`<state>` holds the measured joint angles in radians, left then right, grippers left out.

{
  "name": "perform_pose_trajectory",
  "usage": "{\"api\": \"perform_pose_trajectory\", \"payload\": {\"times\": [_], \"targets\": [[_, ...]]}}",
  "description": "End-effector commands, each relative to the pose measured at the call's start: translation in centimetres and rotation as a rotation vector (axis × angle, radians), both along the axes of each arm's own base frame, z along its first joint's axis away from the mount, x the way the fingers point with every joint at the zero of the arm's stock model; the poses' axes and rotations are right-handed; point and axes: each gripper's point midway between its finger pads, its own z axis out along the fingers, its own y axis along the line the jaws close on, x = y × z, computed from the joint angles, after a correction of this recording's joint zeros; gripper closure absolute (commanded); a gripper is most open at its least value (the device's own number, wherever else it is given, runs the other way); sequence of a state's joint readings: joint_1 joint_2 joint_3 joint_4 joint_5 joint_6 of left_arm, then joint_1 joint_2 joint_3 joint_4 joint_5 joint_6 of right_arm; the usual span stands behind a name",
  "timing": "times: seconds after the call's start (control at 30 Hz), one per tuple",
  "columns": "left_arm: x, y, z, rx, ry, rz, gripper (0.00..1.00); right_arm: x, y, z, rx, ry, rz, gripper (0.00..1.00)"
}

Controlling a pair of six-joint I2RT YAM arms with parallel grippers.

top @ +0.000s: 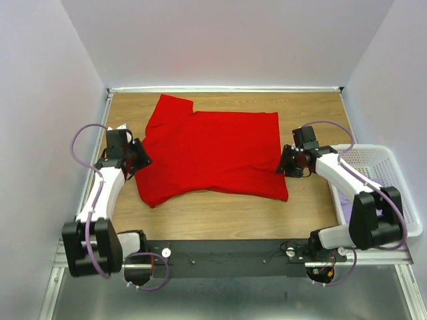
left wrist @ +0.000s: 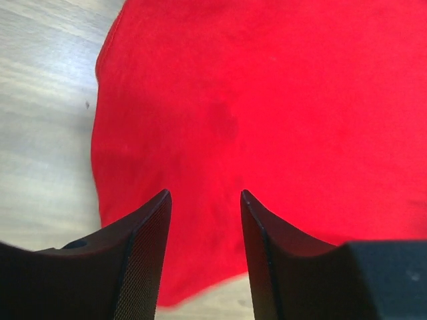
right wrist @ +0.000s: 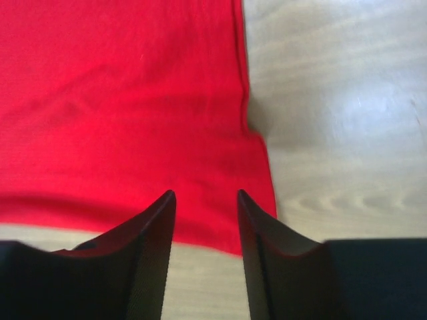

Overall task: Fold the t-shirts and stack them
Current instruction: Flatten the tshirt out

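Observation:
A bright red t-shirt [top: 210,157] lies spread flat on the wooden table, one sleeve pointing to the far left. My left gripper [top: 137,159] hovers at the shirt's left edge. In the left wrist view it [left wrist: 205,197] is open above the red cloth [left wrist: 267,100], with nothing between its fingers. My right gripper [top: 285,163] sits at the shirt's right edge, near the front corner. The right wrist view shows it [right wrist: 205,195] open over that corner of the shirt [right wrist: 120,87], holding nothing. Pale lilac cloth [top: 343,198] shows in the basket.
A white lattice basket [top: 393,167] stands at the table's right edge, beside the right arm. Bare wood [top: 220,213] runs between the shirt and the arm bases. White walls close in the left, far and right sides.

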<state>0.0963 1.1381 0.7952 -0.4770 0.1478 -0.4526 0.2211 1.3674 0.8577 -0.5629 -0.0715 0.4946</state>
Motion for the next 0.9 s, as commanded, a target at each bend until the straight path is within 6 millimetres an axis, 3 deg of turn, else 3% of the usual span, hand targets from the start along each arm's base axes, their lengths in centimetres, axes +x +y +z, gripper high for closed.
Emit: {"api": "perform_pose_trajectory", "payload": {"times": [0.0, 0.13, 0.33, 0.5, 0.63, 0.7, 0.77, 0.83, 0.87], "targets": [[4.2, 0.4, -0.1, 0.008, -0.078, 0.006, 0.47, 3.4, -0.1, -0.6, -0.030, -0.064, -0.006, 0.54], [7.5, 0.5, -2.7, -0.007, -0.015, -0.004, 0.49, 5.2, -0.2, -2.1, -0.059, -0.060, -0.011, 0.56], [10.9, 0.9, -6.1, -0.014, 0.056, 0.006, 0.49, 8.1, -1.0, -5.0, -0.119, -0.030, -0.031, 0.56], [13.8, 1.2, -7.3, -0.018, 0.066, 0.022, 0.49, 11.0, -2.6, -7.3, -0.164, 0.002, -0.059, 0.55], [18.1, 2.0, -5.7, 0.002, 0.012, 0.044, 0.49, 14.5, -3.7, -6.2, -0.166, -0.047, -0.099, 0.53], [18.8, 2.2, -4.5, 0.009, -0.015, 0.051, 0.48, 15.9, -3.2, -4.5, -0.147, -0.092, -0.085, 0.51], [18.9, 2.6, -2.0, 0.028, -0.066, 0.067, 0.44, 16.1, -2.6, -2.9, -0.115, -0.121, -0.063, 0.46], [17.5, 3.0, 0.1, 0.054, -0.104, 0.084, 0.40, 15.3, -2.2, -1.5, -0.093, -0.130, -0.048, 0.42], [16.7, 3.0, 0.5, 0.063, -0.108, 0.090, 0.38, 14.5, -1.6, -2.1, -0.065, -0.106, -0.030, 0.41]]}}
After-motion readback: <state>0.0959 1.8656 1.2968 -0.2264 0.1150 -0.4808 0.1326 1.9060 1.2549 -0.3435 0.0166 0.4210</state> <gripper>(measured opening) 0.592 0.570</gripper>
